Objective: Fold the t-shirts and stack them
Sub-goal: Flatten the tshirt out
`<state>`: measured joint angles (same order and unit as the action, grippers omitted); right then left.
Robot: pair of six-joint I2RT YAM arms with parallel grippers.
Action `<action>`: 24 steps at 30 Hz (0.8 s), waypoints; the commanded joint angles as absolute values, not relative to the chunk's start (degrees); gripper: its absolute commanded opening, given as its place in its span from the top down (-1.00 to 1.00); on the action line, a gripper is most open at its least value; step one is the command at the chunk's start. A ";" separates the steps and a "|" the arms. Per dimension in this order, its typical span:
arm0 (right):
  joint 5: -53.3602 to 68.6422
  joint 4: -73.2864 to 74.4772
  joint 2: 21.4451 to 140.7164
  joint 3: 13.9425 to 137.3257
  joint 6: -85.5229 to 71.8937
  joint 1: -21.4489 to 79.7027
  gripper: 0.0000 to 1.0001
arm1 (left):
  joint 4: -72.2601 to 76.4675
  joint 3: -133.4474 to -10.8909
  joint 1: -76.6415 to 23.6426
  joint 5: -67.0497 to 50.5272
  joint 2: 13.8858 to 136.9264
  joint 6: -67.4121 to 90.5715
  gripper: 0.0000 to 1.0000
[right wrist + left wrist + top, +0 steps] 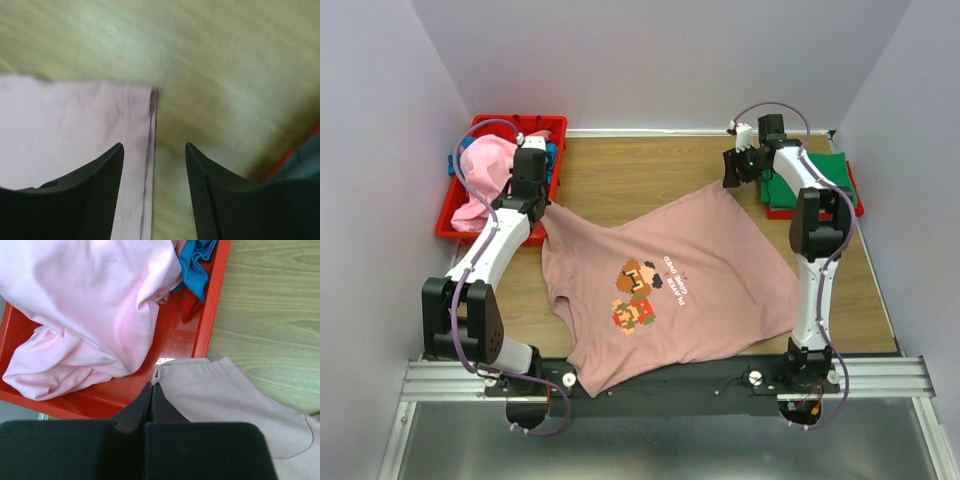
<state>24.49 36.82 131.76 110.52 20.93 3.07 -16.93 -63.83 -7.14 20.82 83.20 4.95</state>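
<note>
Dusty-pink tee [720, 290] is spread on the table [620, 170] with its print [638, 290] facing up. Its near corner reaches the arms' base rail.

- Left gripper [152, 387]: fingers together, clamped on a hemmed corner of the tee, just beside the wall of the red bin [215, 305]. My read is that it holds that corner out as an anchor so the cloth can be tensioned.
- Right gripper [154, 146]: fingers apart, nothing held. The tee's other far corner lies on the table under it, with the hem edge running between the fingers. The wrist view is blurred.
- Far edge of the tee dips in a V between the two grippers, so it is not flat yet. I think we're at the spread-out step, before any fold.
- Next, probably: the right gripper closes on its corner and pulls away from the left to take out the slack.
- Risk: only a thin hem sits between the right fingers, so it is easy to miss.
- Light pink tee [90, 305] and blue tee [197, 270] are bunched in the bin, not yet folded.
- Green tee [815, 180] lies flat at far right on something red. It looks like the stack spot.
</note>
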 commanded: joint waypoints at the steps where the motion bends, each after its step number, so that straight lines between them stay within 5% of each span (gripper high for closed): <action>1: 28.30 36.91 138.41 119.06 16.19 3.87 -0.18 | -15.12 -63.55 -6.77 20.04 83.67 5.01 1.00; 14: 30.85 37.62 143.70 121.99 13.89 5.89 -0.04 | -14.77 -63.28 -6.77 18.81 83.50 4.92 1.00; 20: 30.33 38.23 144.32 122.43 13.80 6.15 0.45 | -14.50 -63.02 -6.77 18.63 83.06 4.83 1.00; 24: 27.87 38.14 143.18 123.22 14.68 6.24 0.99 | -14.15 -62.93 -6.77 18.46 82.62 4.83 1.00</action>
